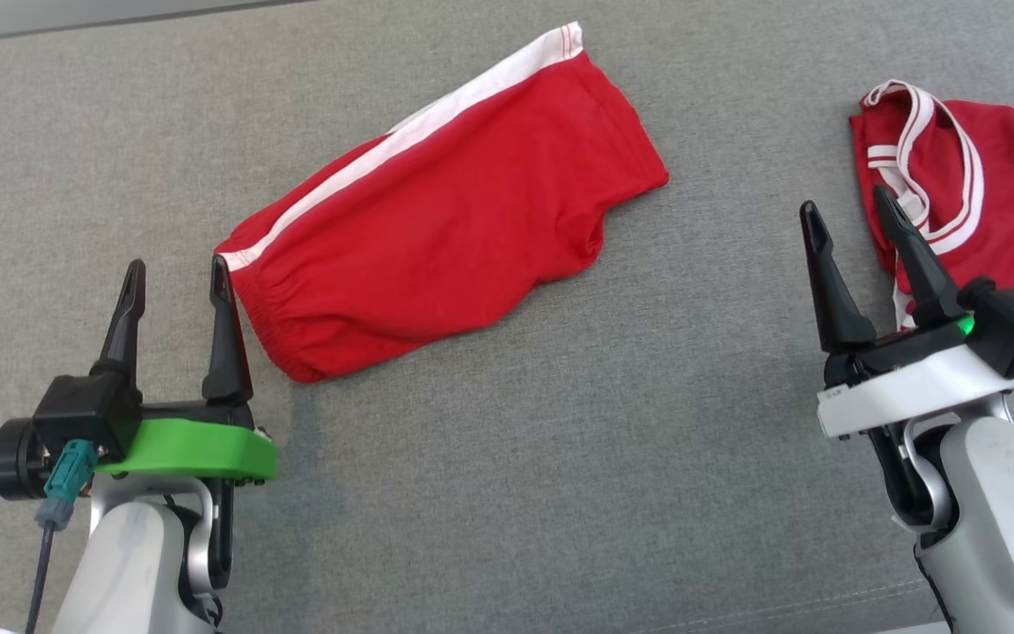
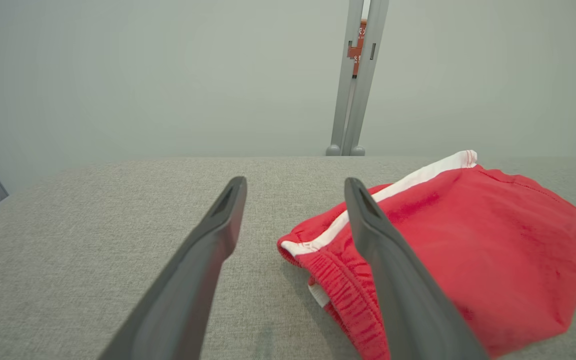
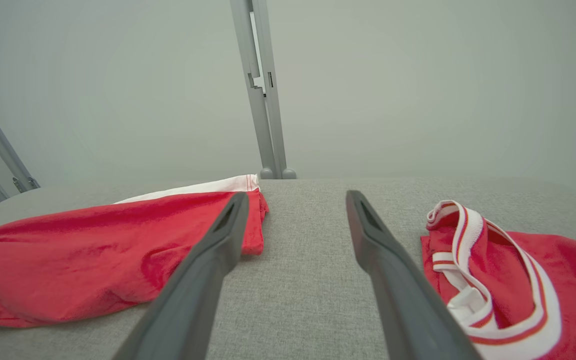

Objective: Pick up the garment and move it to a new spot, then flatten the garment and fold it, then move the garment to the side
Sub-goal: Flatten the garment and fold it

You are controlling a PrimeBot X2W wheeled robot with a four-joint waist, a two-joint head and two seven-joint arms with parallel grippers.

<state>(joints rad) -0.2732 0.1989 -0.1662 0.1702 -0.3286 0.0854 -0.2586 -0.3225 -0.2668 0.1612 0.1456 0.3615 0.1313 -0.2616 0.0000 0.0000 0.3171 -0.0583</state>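
Note:
The garment [image 1: 454,229] is a pair of red shorts with a white side stripe. It lies folded and slanted on the grey fabric surface [image 1: 560,458], waistband toward me. My left gripper [image 1: 178,264] stands open just left of the waistband corner, its right finger at the cloth's edge and nothing between its fingers. The left wrist view has the shorts [image 2: 493,250] partly behind the right finger of that gripper [image 2: 295,182]. My right gripper [image 1: 848,199] is open and empty, well to the right of the shorts. From the right wrist, the shorts [image 3: 93,255] lie left of that gripper [image 3: 296,195].
A red jersey [image 1: 982,158] with white-and-red trim lies crumpled at the right edge, close beside my right gripper's outer finger; the right wrist view has the jersey [image 3: 518,280] too. A grey metal post [image 2: 355,80] stands behind the table's far edge.

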